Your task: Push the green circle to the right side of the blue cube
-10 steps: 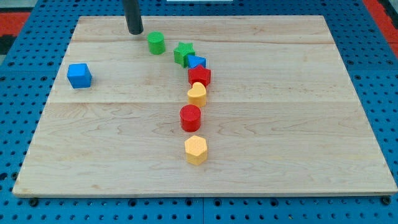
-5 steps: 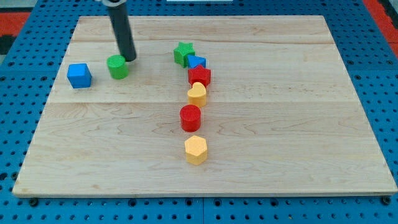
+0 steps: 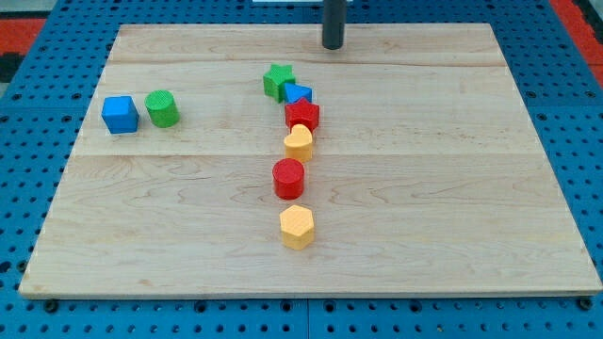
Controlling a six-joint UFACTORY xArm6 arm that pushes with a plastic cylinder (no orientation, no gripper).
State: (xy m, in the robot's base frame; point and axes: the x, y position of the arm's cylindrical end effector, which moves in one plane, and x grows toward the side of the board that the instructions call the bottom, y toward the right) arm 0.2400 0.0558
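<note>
Wooden board (image 3: 452,188) fills most of the view, pale planks, sitting on a blue pegboard surface (image 3: 584,113).

Dark rod comes in from the view's top edge. My tip (image 3: 333,46) sits on the board near its top edge, a bit right of centre. No jaws or fingers on this rig, just the bare rod, so nothing opens or closes. The tip touches no block and holds nothing. Nearest block is the green star, down and to the view's left of it, clearly apart.

Blocks, roughly big to small:
- blue cube (image 3: 120,114) at the view's left, upper part of the board.
- yellow hexagon block (image 3: 297,226) lowest of the centre column, standing alone.
- red cylinder (image 3: 289,178) above it, with a gap.
- green circle (image 3: 162,108) just beside the blue cube on its right side; narrow gap, can't tell for sure if they touch.
- red block (image 3: 302,116), shape unclear, mid column.
- yellow heart (image 3: 299,143) right under that red block, touching or nearly.
- green star (image 3: 278,81) top of the column.
- small blue block (image 3: 299,93), shape unclear, wedged between green star and red block, partly hidden by the red one.

The centre column runs from the green star down to the yellow hexagon block, well apart from the left pair.
</note>
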